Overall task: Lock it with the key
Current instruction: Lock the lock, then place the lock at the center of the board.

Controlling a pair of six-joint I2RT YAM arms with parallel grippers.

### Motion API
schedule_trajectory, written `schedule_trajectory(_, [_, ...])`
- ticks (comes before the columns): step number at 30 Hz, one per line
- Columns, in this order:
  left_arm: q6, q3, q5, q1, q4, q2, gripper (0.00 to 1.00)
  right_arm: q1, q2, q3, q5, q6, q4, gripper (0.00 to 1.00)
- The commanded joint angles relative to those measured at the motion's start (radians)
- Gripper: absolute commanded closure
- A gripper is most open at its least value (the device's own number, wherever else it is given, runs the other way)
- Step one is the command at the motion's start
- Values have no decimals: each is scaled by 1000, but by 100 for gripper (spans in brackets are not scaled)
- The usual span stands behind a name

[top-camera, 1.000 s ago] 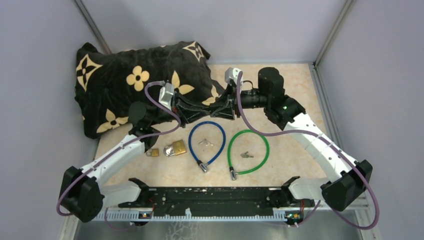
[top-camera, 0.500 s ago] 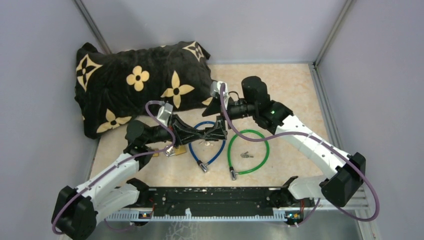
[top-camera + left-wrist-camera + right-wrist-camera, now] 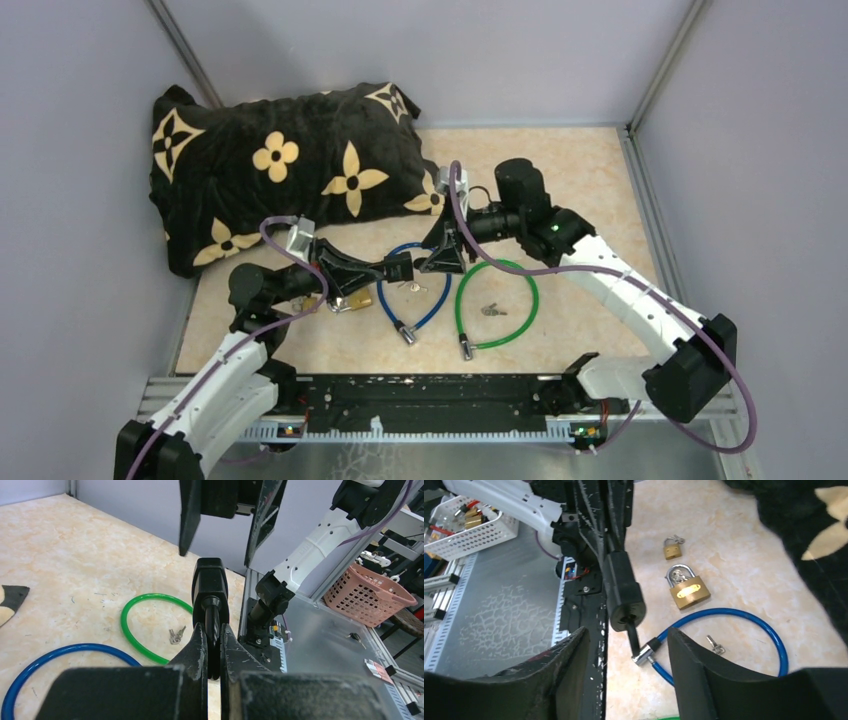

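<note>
My left gripper (image 3: 383, 268) is shut on a black cable lock, pinching its cable just behind the black lock head (image 3: 401, 266). In the left wrist view the head (image 3: 210, 585) sticks up past my left gripper (image 3: 212, 630). My right gripper (image 3: 440, 256) is open and faces the head from the right, close but apart. In the right wrist view the head (image 3: 624, 590) hangs just beyond my open right gripper (image 3: 626, 665), with a black stub (image 3: 633, 636) sticking out of its end face. Small keys (image 3: 412, 288) lie inside the blue cable loop (image 3: 420, 285).
A green cable lock (image 3: 497, 300) with keys (image 3: 492, 309) inside lies right of the blue one. A brass padlock (image 3: 689, 591) and a smaller padlock (image 3: 671, 550) lie at the left. A black flowered pillow (image 3: 280, 165) fills the back left.
My left arm has pulled back toward the near left, carrying the black lock over the blue loop. My right gripper has followed it down, still open.
</note>
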Motion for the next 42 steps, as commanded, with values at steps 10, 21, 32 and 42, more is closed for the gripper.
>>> schedule_trajectory(10, [-38, 13, -6, 17, 78, -16, 100, 63, 63, 27, 34, -31, 10, 86])
schedule_trajectory(21, [-59, 9, 16, 95, -8, -25, 100, -223, -98, -133, 127, 44, 53, 100])
schedule_trajectory(32, [55, 22, -62, 129, -521, 43, 100, -376, -223, -320, 332, 312, 244, 100])
schedule_trajectory(42, [111, 106, -113, 128, -1122, 122, 100, 91, -114, -350, 500, 377, 321, 100])
